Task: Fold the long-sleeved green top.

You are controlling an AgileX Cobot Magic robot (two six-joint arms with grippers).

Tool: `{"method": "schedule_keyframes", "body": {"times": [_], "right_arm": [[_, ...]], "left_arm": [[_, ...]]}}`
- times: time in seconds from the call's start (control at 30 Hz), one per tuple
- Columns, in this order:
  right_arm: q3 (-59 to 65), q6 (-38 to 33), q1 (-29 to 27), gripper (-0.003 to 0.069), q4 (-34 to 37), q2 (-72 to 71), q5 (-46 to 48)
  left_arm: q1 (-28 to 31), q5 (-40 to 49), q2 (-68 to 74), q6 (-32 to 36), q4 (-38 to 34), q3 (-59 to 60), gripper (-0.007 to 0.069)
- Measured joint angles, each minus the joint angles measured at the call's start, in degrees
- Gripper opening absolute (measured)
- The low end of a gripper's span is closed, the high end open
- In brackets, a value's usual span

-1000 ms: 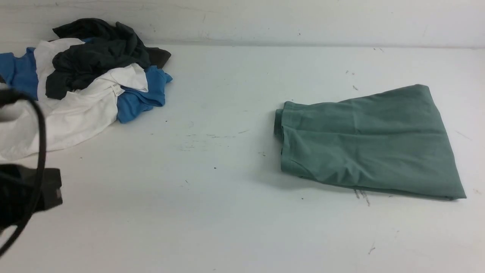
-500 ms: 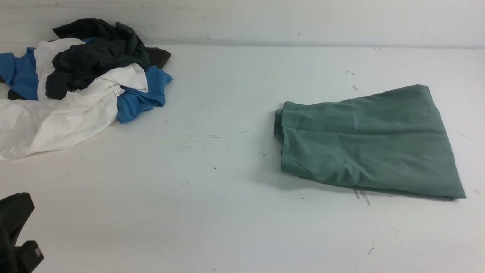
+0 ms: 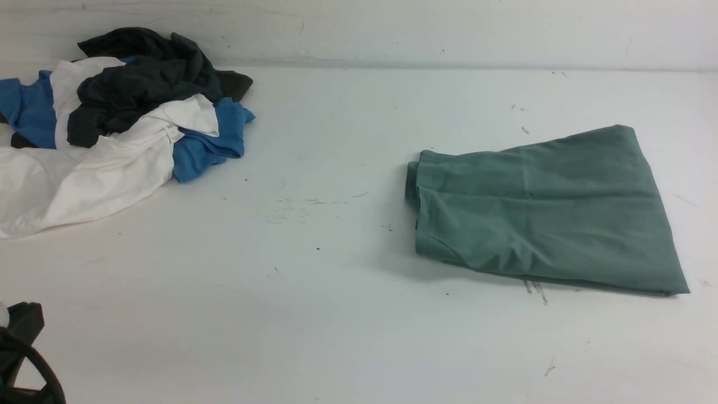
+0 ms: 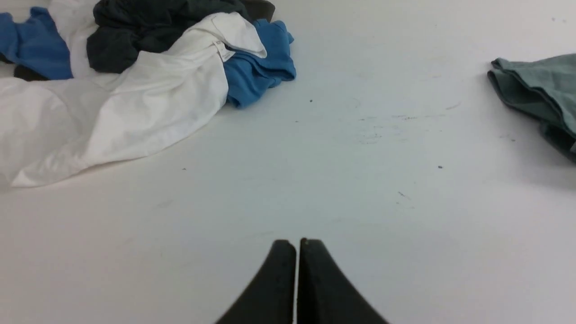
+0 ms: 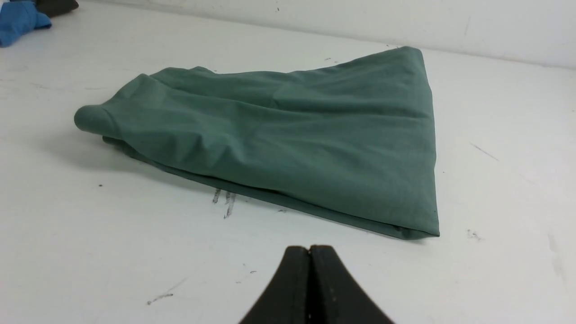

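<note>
The green long-sleeved top (image 3: 541, 210) lies folded into a flat wedge on the right half of the white table; its logo and neck label are hidden. In the right wrist view the top (image 5: 292, 135) fills the middle, and my right gripper (image 5: 309, 248) hangs shut and empty just short of its near edge. My left gripper (image 4: 297, 243) is shut with nothing in it, over bare table far to the left of the top (image 4: 540, 90). Only a dark part of the left arm (image 3: 22, 353) shows at the front view's lower left corner.
A heap of other clothes (image 3: 112, 118), blue, white and dark grey, lies at the back left of the table and reaches its left edge. A pale wall (image 3: 392, 28) runs along the table's far side. Scuff marks (image 3: 535, 289) dot the tabletop (image 3: 314, 314).
The left arm has drawn back and down toward the lower left corner of the front view, uncovering the white garment. The green top has not moved.
</note>
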Motion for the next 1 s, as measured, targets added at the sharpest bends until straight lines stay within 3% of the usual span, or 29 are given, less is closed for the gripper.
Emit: {"method": "schedule_keyframes", "body": {"times": [0.2,0.3,0.43,1.0], "right_arm": [[0.0,0.0,0.0,-0.0014,0.0,0.0,0.0],[0.0,0.0,0.0,-0.0014,0.0,0.0,0.0],[0.0,0.0,0.0,-0.0014,0.0,0.0,0.0],[0.0,0.0,0.0,-0.0014,0.0,0.0,0.1]], "left_arm": [[0.0,-0.3,-8.3,-8.7,10.2,7.6,-0.0001],[0.0,-2.9,-15.4,-19.9,19.7,13.6,-0.0001],[0.0,-2.7,-21.5,-27.7,24.9,18.0,-0.0001],[-2.7,-1.4,-22.8,-29.6,26.4,17.9,-0.0001]]}}
